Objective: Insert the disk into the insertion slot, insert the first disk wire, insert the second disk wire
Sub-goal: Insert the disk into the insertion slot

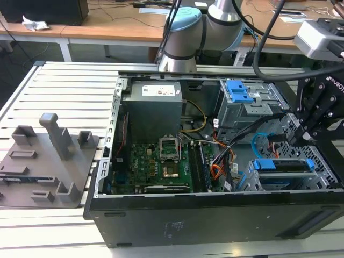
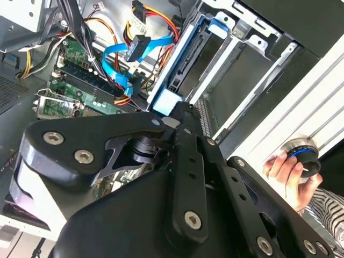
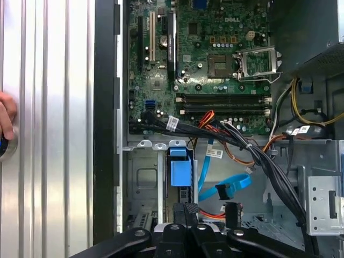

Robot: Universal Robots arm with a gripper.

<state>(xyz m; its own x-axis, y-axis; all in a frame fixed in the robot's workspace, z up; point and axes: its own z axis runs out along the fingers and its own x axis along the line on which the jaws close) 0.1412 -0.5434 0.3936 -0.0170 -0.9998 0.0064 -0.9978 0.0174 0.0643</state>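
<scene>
The open computer case [image 1: 215,215] lies on its side on a slatted table. At its corner, on the exterior view's right, sits the insertion slot [image 1: 322,164], a grey perforated cage. The disk [image 3: 178,173] lies between the cage's rails in its blue carrier; whether it is fully home I cannot tell.

The gripper [image 3: 188,208] has its fingers drawn together with nothing between them, tips at the carrier's outer end. That reads as seating the drive by pushing. To do it well, the push should run straight along the rails with the carrier kept level, and both cables kept out of the bay mouth.

By count there are one disk, one cage and two loose leads. The first disk wire [image 2: 161,19] and the light-blue second disk wire [image 3: 236,183] hang just beside the cage, unplugged. A person's hand [image 2: 285,172] rests on a knob outside the case.
</scene>
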